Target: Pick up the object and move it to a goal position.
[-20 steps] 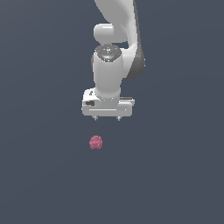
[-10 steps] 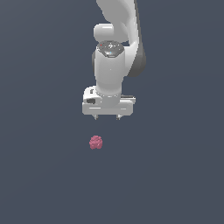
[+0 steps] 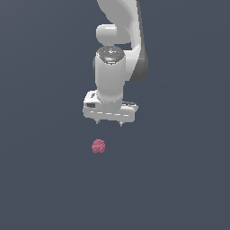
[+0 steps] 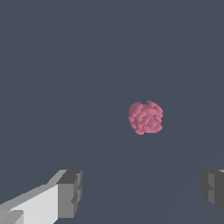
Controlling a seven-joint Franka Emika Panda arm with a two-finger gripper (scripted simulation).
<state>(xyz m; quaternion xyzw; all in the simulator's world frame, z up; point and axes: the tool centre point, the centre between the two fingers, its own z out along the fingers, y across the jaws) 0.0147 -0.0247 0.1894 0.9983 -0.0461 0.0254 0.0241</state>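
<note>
The object (image 3: 98, 146) is a small bumpy pink-red lump lying on the dark grey floor, below my gripper and a little toward the exterior view's left. It also shows in the wrist view (image 4: 145, 117), apart from the fingers. My white gripper (image 3: 108, 122) points down, hovers above the floor and is open and empty. In the wrist view its two grey fingertips (image 4: 70, 194) stand wide apart with nothing between them.
A plain dark grey floor (image 3: 179, 179) spreads all around. The white arm (image 3: 119, 40) rises from the gripper to the top edge of the exterior view.
The gripper has drifted slightly to the exterior view's left, toward the object. The object has not moved.
</note>
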